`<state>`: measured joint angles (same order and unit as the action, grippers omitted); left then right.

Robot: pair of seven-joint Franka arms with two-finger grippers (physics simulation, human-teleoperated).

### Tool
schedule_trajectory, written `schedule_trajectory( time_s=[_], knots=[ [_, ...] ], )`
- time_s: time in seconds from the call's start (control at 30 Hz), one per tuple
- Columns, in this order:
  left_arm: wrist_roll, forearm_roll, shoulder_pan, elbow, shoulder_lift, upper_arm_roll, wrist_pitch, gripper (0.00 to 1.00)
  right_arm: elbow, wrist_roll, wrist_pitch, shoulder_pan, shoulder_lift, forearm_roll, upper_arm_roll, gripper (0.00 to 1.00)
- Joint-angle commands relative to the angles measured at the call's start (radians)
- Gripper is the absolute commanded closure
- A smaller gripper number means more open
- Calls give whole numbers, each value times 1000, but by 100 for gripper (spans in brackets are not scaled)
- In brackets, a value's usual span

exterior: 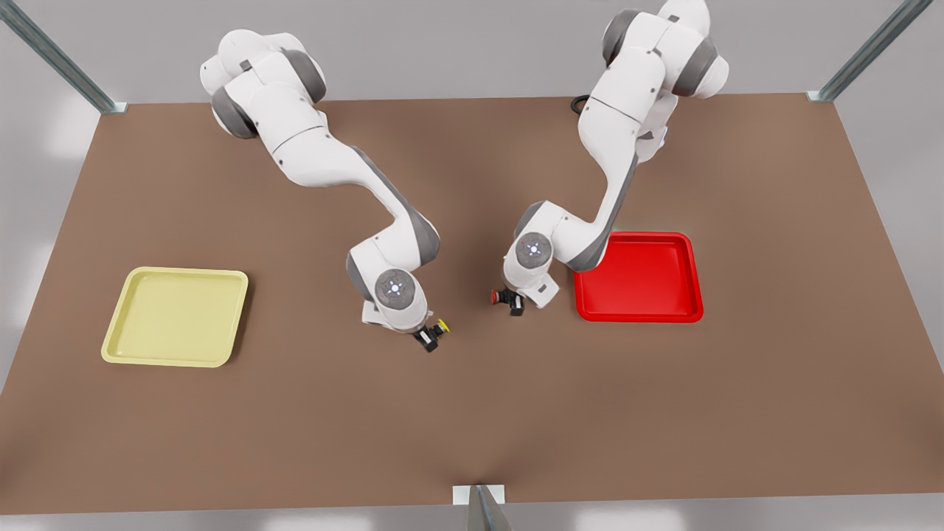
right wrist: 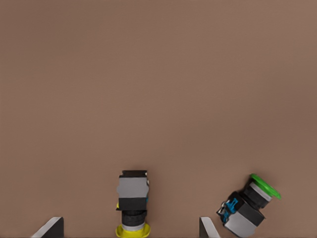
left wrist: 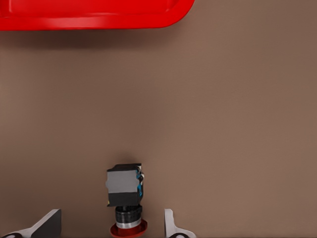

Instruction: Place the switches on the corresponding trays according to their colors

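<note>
Saw a broad brown table (exterior: 472,413) with plenty of bare surface on every side of the red tray (exterior: 641,284), and its edges well away from that tray. Found the red tray bare inside. Found the pale yellow tray (exterior: 177,317) bare too, well apart from the red tray toward the front view's left. Judged nothing delivered yet: both placements left to do, with the grasps themselves not made. Spotted the left gripper (exterior: 514,301) low over the table just beside the red tray, off its rim on the front view's left, fingers (left wrist: 49,223) spread and clear of the red-capped switch (left wrist: 124,191) lying between them. Reckoned that a short carry, needing only enough lift to clear the raised rim. Spotted the right gripper (exterior: 428,338) farther from the red tray, between it and the yellow tray, fingers (right wrist: 52,227) likewise released, straddling the yellow-capped switch (right wrist: 132,198) without touching it. Judged that the longer haul, away from the red tray across unobstructed table. Noted a green-capped switch (right wrist: 247,210) tipped over just outside one right finger; could not place its side relative to the red tray. Judged it a nudge risk on closing.
</note>
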<state>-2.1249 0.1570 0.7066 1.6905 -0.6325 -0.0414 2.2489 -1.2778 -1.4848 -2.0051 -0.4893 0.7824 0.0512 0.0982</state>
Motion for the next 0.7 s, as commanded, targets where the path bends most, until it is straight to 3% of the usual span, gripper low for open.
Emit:
schedule_trajectory(
  time_s=[0.0, 0.5, 0.57, 0.67],
  knots=[
    [0, 3, 4, 0, -4, 0, 4, 0, -5, 0, -3, 0, 1, 1, 0, 0],
    [6, -4, 16, 20, -76, -9, 69, 0, -144, 4, -216, -3, 70, 75, 55, 0],
    [6, -4, 16, 18, -81, -9, 69, 15, -150, 8, -221, -3, 75, 79, 57, 0],
    [6, -4, 16, 18, -82, -9, 69, 15, -152, 15, -221, 0, 75, 84, 57, 0]
  ],
)
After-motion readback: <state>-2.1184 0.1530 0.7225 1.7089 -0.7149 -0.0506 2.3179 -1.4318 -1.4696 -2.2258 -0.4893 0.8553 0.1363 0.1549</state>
